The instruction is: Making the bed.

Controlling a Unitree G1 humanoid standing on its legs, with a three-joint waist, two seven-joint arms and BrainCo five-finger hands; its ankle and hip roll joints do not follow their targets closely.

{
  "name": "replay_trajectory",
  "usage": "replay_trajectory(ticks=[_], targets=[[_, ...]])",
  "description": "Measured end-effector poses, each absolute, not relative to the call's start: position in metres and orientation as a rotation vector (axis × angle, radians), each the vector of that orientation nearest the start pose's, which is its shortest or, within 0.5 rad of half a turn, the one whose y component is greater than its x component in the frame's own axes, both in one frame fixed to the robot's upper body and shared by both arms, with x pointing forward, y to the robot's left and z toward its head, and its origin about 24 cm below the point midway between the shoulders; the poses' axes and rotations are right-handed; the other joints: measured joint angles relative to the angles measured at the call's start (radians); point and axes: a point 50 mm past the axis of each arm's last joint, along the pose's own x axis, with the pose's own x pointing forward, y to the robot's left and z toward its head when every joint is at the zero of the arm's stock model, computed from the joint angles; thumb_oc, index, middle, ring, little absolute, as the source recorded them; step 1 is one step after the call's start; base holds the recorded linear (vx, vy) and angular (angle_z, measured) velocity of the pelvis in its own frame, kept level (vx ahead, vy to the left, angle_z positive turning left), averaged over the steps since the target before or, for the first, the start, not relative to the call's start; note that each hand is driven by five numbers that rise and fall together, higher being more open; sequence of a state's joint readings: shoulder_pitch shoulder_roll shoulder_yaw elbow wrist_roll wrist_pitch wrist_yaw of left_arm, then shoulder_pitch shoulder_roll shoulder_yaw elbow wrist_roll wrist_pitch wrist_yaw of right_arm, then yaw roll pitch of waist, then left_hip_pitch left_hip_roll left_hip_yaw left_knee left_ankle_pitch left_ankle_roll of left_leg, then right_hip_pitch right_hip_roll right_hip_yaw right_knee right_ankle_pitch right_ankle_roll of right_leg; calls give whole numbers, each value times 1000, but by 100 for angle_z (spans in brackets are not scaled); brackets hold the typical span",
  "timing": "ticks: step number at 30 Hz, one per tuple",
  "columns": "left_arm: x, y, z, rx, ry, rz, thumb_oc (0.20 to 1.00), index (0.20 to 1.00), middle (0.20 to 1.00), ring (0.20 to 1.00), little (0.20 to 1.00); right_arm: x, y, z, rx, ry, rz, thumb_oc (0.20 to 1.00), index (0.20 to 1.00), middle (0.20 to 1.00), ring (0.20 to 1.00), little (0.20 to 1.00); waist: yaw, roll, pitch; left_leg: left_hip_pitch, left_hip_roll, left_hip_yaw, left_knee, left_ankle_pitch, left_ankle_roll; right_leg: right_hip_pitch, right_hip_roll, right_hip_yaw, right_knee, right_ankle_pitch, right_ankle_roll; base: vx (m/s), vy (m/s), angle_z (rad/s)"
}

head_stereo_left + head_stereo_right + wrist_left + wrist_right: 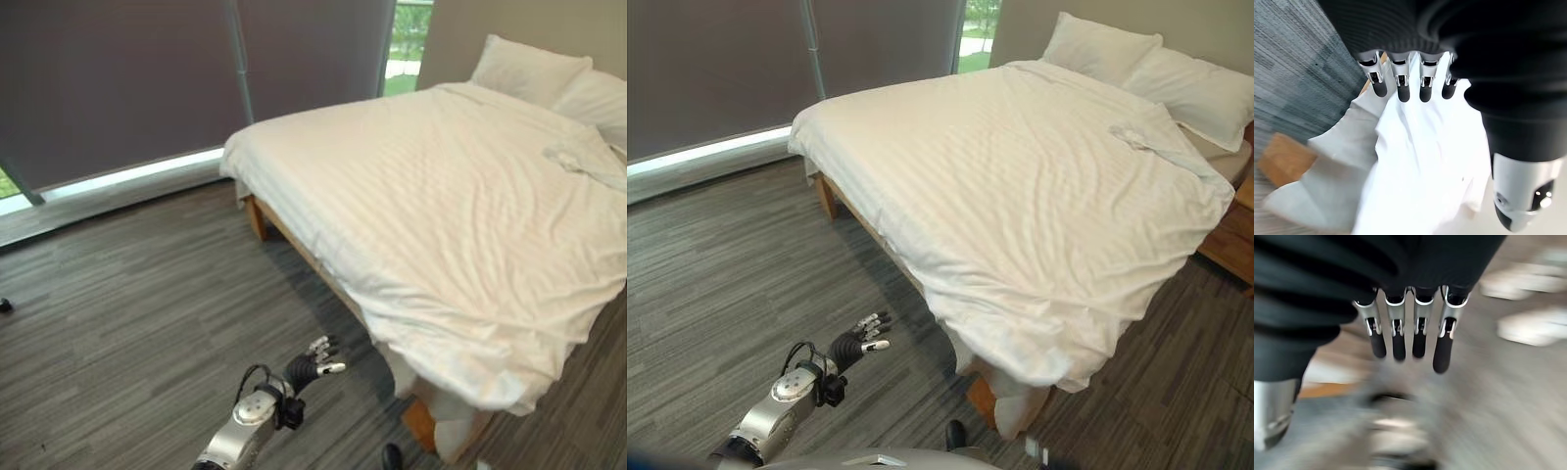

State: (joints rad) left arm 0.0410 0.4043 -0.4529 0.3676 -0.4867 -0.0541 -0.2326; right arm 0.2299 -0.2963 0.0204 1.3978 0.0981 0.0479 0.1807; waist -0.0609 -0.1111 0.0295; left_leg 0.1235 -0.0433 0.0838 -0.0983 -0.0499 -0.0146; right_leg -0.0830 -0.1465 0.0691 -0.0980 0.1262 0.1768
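A white duvet [441, 196] lies spread over the bed, lightly wrinkled, with a small rumpled fold [588, 157] near the two white pillows [1102, 47] at the head. Its near corner [460, 382] hangs down over the foot of the wooden frame. My left hand [315, 364] hovers above the floor a little short of that corner, open and holding nothing. In the left wrist view its fingers [1403, 83] point straight at the hanging duvet corner [1420, 166]. My right hand [1399, 340] shows straight fingers with nothing in them.
Grey plank floor [137, 323] surrounds the bed. Wooden bed legs stand at the far foot corner [257, 217] and the near corner [419, 423]. Drawn dark blinds [118, 78] cover the window wall. A wooden nightstand [1229, 235] stands right of the bed.
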Motion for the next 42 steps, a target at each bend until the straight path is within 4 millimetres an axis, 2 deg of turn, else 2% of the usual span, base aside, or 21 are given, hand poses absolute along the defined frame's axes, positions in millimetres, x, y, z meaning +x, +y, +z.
replay_trajectory(ticks=[3, 4, 5, 6, 7, 9, 10, 11, 12, 13, 15, 17, 18, 20, 21, 22, 24, 28, 29, 33, 42], targets=[[198, 157, -58, -72, 503, -473, 1000, 1000, 1000, 1000, 1000, -79, -275, -152, -8, 1720, -161, 1000, 1000, 1000, 1000, 1000, -21, 9, 15, 2, 11, 20, 0, -9, 10, -8, 4, -15, 1, 2, 3, 4, -31, -24], [198, 160, -58, -68, 503, -471, 1000, 1000, 1000, 1000, 1000, -78, -282, -149, -12, 1718, -169, 1000, 1000, 1000, 1000, 1000, -21, -15, 15, 1, 16, 21, -1, -9, 9, -9, 5, -19, 1, 3, 3, 9, -59, -19], [197, 164, -58, -58, 509, -484, 1000, 1000, 1000, 1000, 1000, -78, -304, -139, -33, 1683, -172, 1000, 1000, 1000, 1000, 1000, -21, -22, 16, 2, 18, 24, -1, -14, 1, -11, 12, -22, -4, 8, -1, 7, -44, -5], [195, 167, -59, -48, 519, -489, 1000, 1000, 1000, 1000, 1000, -73, -326, -129, -92, 1648, -175, 1000, 1000, 1000, 1000, 1000, -22, -2, 15, 3, 19, 22, 0, -14, 1, -12, 12, -20, -4, 9, -3, 5, -39, -2], [195, 168, -59, -46, 521, -487, 1000, 1000, 1000, 1000, 1000, -68, -347, -118, -152, 1632, -199, 1000, 1000, 1000, 1000, 1000, -20, -17, 17, 2, 21, 20, -1, -13, 0, -12, 11, -20, -4, 10, -3, 0, 0, 0], [190, 172, -61, -49, 536, -475, 1000, 1000, 1000, 1000, 1000, -52, -402, -80, -275, 1556, -287, 1000, 1000, 1000, 1000, 1000, -22, -2, 18, 3, 22, 21, -1, -12, -4, -11, 16, -20, -4, 10, -2, 5, 17, 3], [189, 174, -62, -50, 541, -469, 1000, 1000, 1000, 1000, 1000, -34, -442, -43, -402, 1467, -393, 1000, 1000, 1000, 1000, 1000, -21, 3, 23, 4, 21, 16, 1, -8, -7, -9, 16, -22, -4, 13, -3, 24, 59, 0], [185, 179, -62, -67, 541, -434, 1000, 1000, 1000, 1000, 1000, -6, -463, -14, -478, 1343, -431, 1000, 1000, 1000, 1000, 1000, -32, 5, 27, 7, 21, 20, 1, -10, -12, -6, 17, -20, -4, 14, -3, 30, 86, -9], [175, 183, -68, -72, 569, -401, 1000, 1000, 1000, 1000, 1000, 57, -486, 56, -687, 1004, -481, 1000, 1000, 1000, 1000, 1000, -79, 25, 31, 19, 11, 38, 0, -13, -9, -2, 17, 1, -4, 21, 4, 2, 66, -25], [173, 184, -68, -71, 565, -379, 1000, 1000, 1000, 1000, 1000, 96, -478, 108, -792, 669, -555, 1000, 1000, 1000, 1000, 1000, -96, 36, 39, 28, 11, 43, 0, -15, -6, -3, 20, 17, -3, 22, 5, -12, 48, -30], [180, 184, -63, -74, 527, -340, 1000, 1000, 1000, 1000, 1000, 150, -436, 173, -718, 30, -568, 1000, 1000, 1000, 1000, 1000, -111, 24, 38, 19, 14, 66, 0, -15, -5, -17, 28, 33, -4, 21, -1, -7, 17, -31], [192, 173, -56, -85, 475, -351, 1000, 1000, 1000, 1000, 1000, 170, -415, 166, -448, -194, -566, 1000, 1000, 1000, 1000, 1000, -91, 12, 40, 11, 17, 69, 0, -13, -2, -28, 33, 41, -5, 17, 1, -29, -19, -19], [197, 166, -52, -80, 443, -372, 1000, 1000, 1000, 1000, 1000, 180, -395, 145, -125, -353, -559, 200, 200, 200, 200, 200, -95, -18, 33, 0, 21, 75, 3, -4, -4, -48, 38, 48, -4, 17, 4, -71, -46, -7], [192, 157, -55, -76, 462, -410, 1000, 1000, 1000, 1000, 1000, 196, -357, 108, 221, -376, -497, 200, 200, 200, 200, 200, -83, -18, 37, -9, 22, 79, 6, 6, -6, -52, 36, 51, -5, 21, 1, -30, -37, -16], [184, 154, -60, -80, 491, -425, 1000, 1000, 1000, 1000, 1000, 210, -309, 99, 364, -363, -313, 200, 200, 200, 200, 200, -83, 1, 46, -3, 18, 99, 6, 4, -7, -54, 32, 54, -5, 27, -1, -32, -33, -30], [181, 152, -62, -81, 506, -439, 1000, 1000, 1000, 1000, 1000, 219, -278, 94, 388, -313, -162, 200, 200, 200, 200, 200, -83, 25, 58, -2, 14, 104, 6, 2, -5, -55, 29, 54, -5, 29, -1, -67, -42, -20], [180, 146, -63, -89, 513, -457, 1000, 1000, 1000, 1000, 1000, 227, -247, 80, 445, -221, 0, 200, 200, 200, 200, 200, -60, 79, 74, -15, 6, 95, 5, 2, -3, -60, 16, 48, -5, 34, 1, -67, -43, 17], [180, 148, -62, -84, 513, -460, 1000, 1000, 1000, 1000, 1000, 249, -241, 69, 490, -159, 16, 200, 200, 200, 200, 200, 3, 129, 78, -40, 5, 83, 6, 7, 1, -79, 11, 40, -4, 51, -2, -53, -35, 9], [180, 147, -62, -82, 516, -468, 1000, 1000, 1000, 1000, 1000, 269, -240, 66, 521, -163, -12, 200, 200, 200, 200, 200, 4, 123, 84, -49, 4, 78, 7, 7, 1, -93, 11, 30, -5, 49, -1, -64, -32, 15], [185, 139, -60, -83, 502, -516, 1000, 1000, 1000, 1000, 1000, 295, -241, 68, 560, -146, -50, 200, 200, 200, 200, 200, 39, 137, 108, -74, 1, 62, 7, 20, -1, -108, 5, 12, -5, 62, -11, -60, -30, 16], [188, 136, -57, -84, 489, -523, 1000, 1000, 1000, 1000, 1000, 310, -238, 78, 583, -157, -69, 200, 200, 200, 200, 200, 39, 175, 131, -111, 3, 44, 7, 27, -3, -142, 6, -2, -1, 77, -22, -19, -34, 4]])
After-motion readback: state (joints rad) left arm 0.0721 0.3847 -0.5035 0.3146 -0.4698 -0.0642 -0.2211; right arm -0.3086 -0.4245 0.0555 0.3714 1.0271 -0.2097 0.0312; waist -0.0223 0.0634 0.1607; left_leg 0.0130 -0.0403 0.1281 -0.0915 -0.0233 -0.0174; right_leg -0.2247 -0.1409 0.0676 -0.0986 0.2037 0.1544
